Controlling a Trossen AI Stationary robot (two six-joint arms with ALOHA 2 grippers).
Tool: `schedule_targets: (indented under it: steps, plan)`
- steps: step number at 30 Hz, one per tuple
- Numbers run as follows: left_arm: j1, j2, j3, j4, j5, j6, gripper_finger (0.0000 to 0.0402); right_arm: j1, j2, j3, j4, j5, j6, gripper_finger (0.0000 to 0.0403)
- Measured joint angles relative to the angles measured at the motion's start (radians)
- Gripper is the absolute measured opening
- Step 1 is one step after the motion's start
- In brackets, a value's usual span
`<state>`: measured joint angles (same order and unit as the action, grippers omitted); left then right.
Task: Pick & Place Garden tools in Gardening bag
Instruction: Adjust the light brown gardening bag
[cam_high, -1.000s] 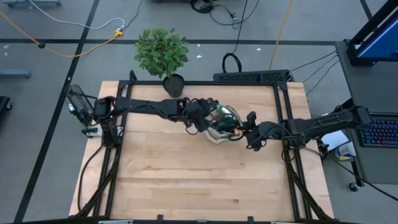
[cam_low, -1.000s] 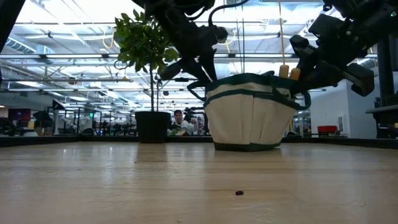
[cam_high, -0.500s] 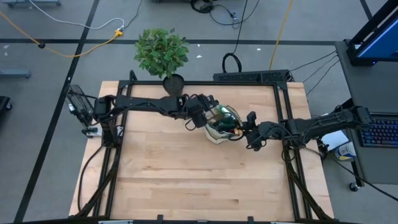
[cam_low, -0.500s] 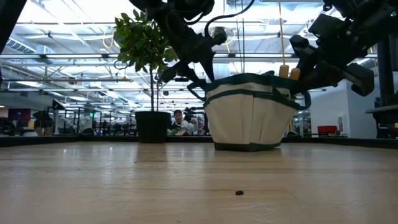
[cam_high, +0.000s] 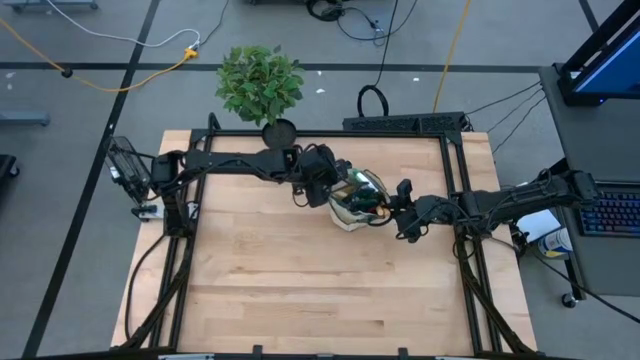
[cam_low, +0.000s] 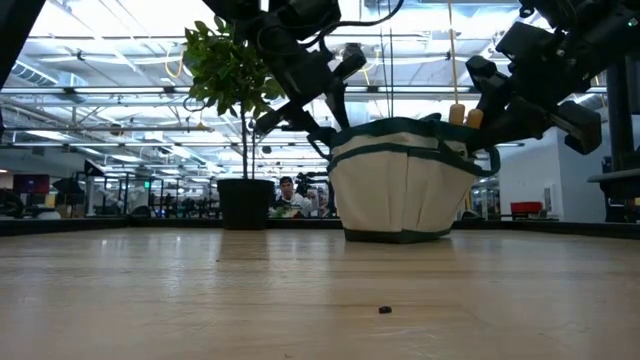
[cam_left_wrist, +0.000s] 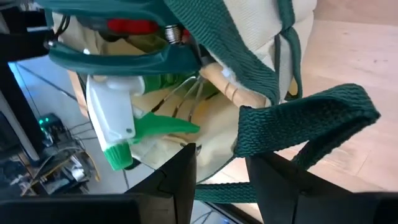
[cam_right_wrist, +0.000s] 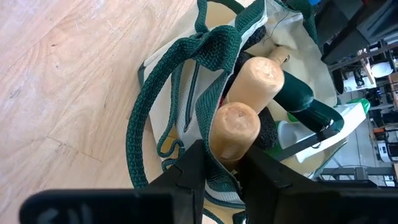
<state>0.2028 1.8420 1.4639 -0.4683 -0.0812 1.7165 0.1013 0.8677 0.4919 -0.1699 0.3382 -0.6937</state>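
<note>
The beige gardening bag (cam_high: 352, 205) with dark green trim stands upright on its base on the table (cam_low: 400, 190). Inside it are two wooden tool handles (cam_right_wrist: 261, 78), a white and green spray bottle (cam_left_wrist: 115, 127) and a dark green tool with a red part (cam_left_wrist: 118, 53). My left gripper (cam_left_wrist: 221, 174) is open and empty, just above the bag's left rim (cam_high: 330, 187), beside a green loop handle (cam_left_wrist: 305, 118). My right gripper (cam_right_wrist: 221, 168) is at the bag's right rim (cam_high: 387, 208), shut there. My right gripper comes slanting down from the table's right side onto the bag's right rim (cam_right_wrist: 208, 177), with the green trim running between its two fingers. The end of a wooden handle (cam_right_wrist: 235, 127) stands in front of the fingertips and hides the place of contact. The bag stays upright on the table.
A leafy plant in a black pot (cam_high: 262, 85) stands at the table's far edge, left of the bag (cam_low: 245, 203). A small dark speck (cam_low: 384, 310) lies on the bare wood in front of the bag. The near half of the table is bare wood.
My left gripper has opened wider, hardly moving from its place. The bag and my right gripper have kept still.
</note>
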Motion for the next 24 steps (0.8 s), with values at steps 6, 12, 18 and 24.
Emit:
schedule_targets:
  steps: [6,12,18,24]
  plan:
    - [0.004,0.000,0.000,-0.010,0.002,0.006,0.0145,0.000,0.000,0.000,0.000,0.000,0.000,0.0066]
    - [0.016,0.040,0.000,-0.011,0.005,0.010,0.0145,0.000,0.000,0.000,0.002,0.000,0.001,0.0067]
    - [0.011,0.070,0.001,0.034,-0.001,0.066,0.0138,0.000,0.000,0.000,0.009,-0.002,0.001,0.0068]
    - [0.001,0.072,-0.001,0.046,-0.032,0.097,0.0043,-0.002,0.000,0.000,0.007,0.000,0.000,0.0064]
